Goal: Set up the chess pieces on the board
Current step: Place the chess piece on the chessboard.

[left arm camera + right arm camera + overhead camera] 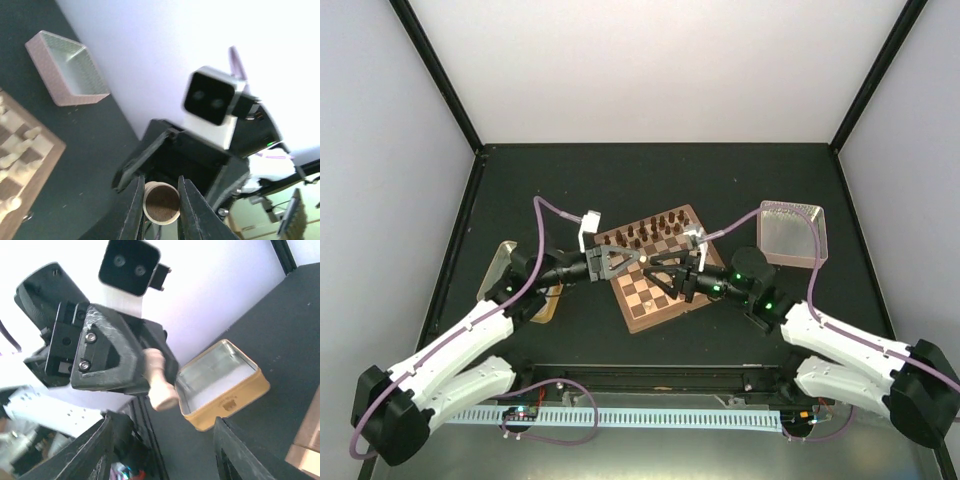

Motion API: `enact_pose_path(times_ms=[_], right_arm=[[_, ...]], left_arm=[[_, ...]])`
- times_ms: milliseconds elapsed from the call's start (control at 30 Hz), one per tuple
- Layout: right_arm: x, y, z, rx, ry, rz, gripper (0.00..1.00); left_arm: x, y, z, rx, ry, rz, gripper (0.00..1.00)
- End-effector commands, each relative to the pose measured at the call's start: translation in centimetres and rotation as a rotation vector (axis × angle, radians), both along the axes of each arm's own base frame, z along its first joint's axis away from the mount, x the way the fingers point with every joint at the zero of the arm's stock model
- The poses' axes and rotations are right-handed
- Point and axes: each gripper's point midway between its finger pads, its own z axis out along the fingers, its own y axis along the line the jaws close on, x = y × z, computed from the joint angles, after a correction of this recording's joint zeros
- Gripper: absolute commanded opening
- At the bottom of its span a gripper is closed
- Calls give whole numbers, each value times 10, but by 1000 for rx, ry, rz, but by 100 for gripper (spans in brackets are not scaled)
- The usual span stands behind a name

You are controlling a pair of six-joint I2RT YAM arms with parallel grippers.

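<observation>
One cream chess piece is clamped sideways between the fingers of the left end effector, its round felt base facing the left wrist camera. It hangs over the middle of the board, clear of the squares. The board sits angled at the centre of the counter. Two rows of dark chessmen stand along its far edge. Several pale pieces, too blurred to identify, stand on it in the left wrist view. The right end effector faces the held piece from the right, jaws wide apart and gripping nothing. A gold tin lies left of the board and a pink tray lies to its far right; both are apart from the board.
</observation>
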Motion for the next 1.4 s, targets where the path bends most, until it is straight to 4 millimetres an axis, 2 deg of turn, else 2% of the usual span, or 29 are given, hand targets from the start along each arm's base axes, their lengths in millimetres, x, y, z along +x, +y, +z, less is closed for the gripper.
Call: enact_pose_path(times_ms=[0,100,267,633,1067,1200,1267,1300,1367], right_arm=[[8,-14,49,325,184,-80,56],[9,-13,62,389,251,-60,52],[2,-6,80,433,288,21,42],[7,10,73,387,334,54,28],[4,10,78,398,334,76,6],[6,9,77,367,322,49,3],[9,8,73,338,316,22,3],[11,6,70,315,314,0,3],[18,1,58,242,313,-62,2]], left_arm=[[-5,6,46,-169,-23,-4,4],[-7,6,56,-217,-9,-12,4],[-9,7,59,-252,13,-22,4],[-8,5,60,-290,38,-38,4],[-3,5,49,-276,58,-15,7],[0,5,42,-253,65,4,14],[3,7,36,-228,68,28,26],[6,8,30,-207,71,48,36],[11,14,20,-153,75,101,49]])
